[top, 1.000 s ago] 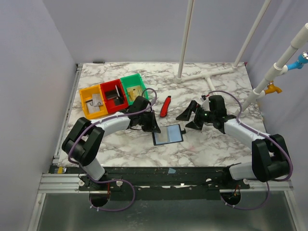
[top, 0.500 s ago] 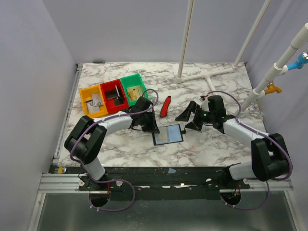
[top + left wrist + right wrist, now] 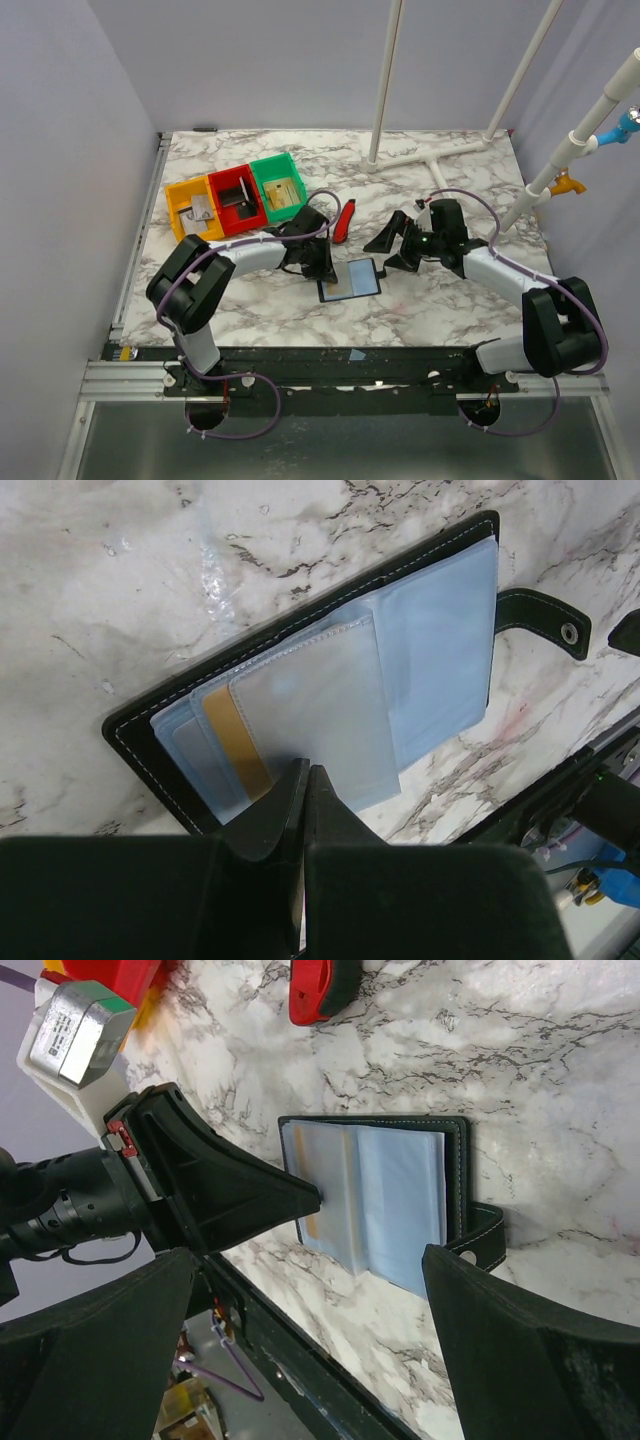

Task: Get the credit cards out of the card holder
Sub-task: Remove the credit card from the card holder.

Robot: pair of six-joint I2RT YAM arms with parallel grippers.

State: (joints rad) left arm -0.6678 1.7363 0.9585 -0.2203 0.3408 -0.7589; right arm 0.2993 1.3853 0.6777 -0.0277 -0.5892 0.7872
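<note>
- The card holder (image 3: 350,280) lay open on the table (image 3: 450,300), between the 2 grippers.
- The left gripper (image 3: 305,772) fingers were pressed together at a clear sleeve's edge. The right gripper (image 3: 383,254) fingers stood wide apart.
- 1 gold credit card (image 3: 238,742) looked thin, stiff and slick, and was probably best gripped by its exposed edge.
- No writing was readable.

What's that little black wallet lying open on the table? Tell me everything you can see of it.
The card holder is a small black wallet, leather-looking with pale stitching round its rim. It lies open and flat on the marble table, showing bluish clear plastic sleeves stacked inside. A tan-gold card peeks from one sleeve. A strap with a metal snap sticks out from one side. The left pincer, closed, touches the sleeves' edge; nothing else touches it.
</note>
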